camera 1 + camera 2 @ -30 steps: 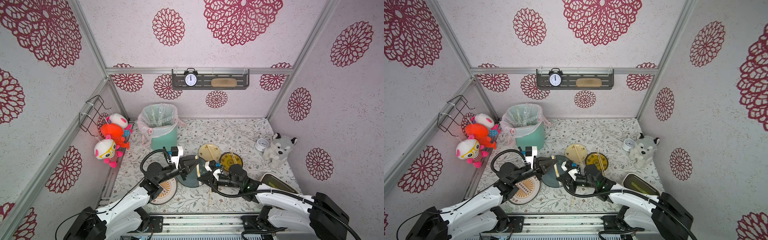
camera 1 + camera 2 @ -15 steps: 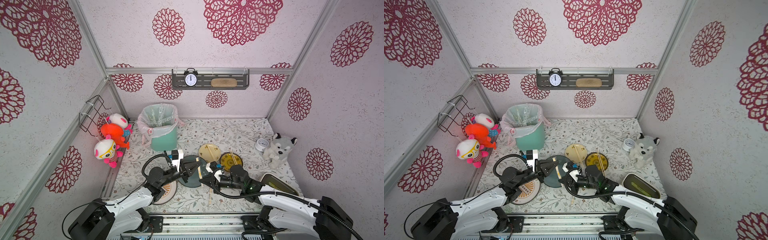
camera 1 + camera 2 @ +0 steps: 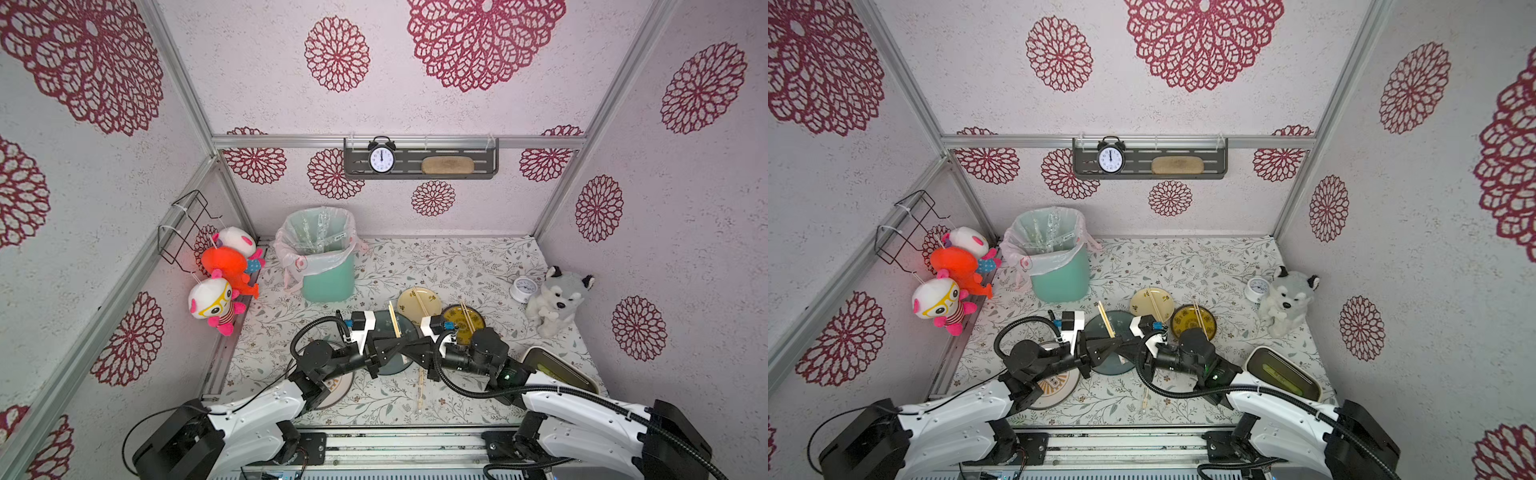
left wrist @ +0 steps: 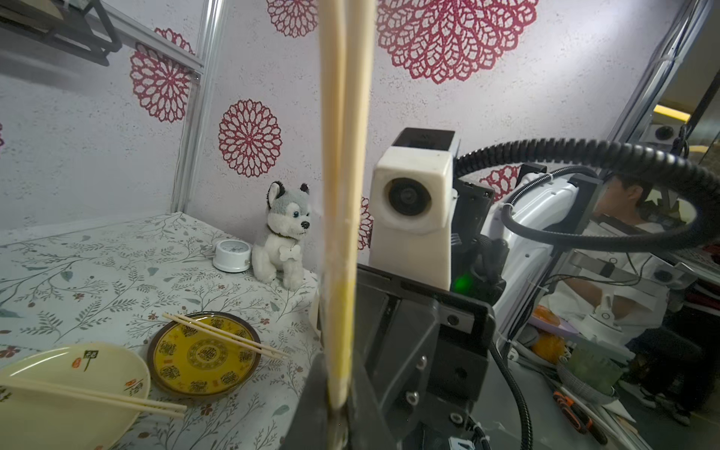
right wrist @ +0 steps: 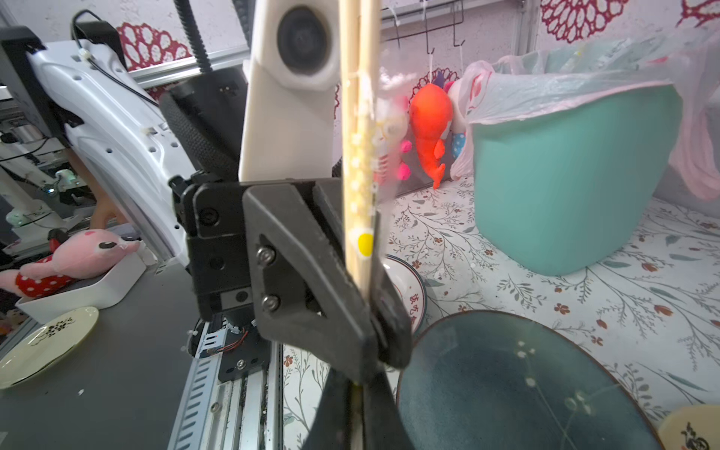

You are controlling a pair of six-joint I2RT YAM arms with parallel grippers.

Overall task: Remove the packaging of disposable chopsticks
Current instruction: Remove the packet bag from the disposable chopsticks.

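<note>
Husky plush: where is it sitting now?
In both top views the husky plush sits upright by the right wall, on the robot's right, next to the small white clock.

A table covered in leaf-and-flower print fills the lower middle. A teal bin stands at its upper left. Cream, yellow-brown, dark blue and white plates sit in the centre. Loose chopsticks lie below. A small clock, a plush husky and a tray are at right.

Both top views look down from high front; wrist views face each other closely.
</note>
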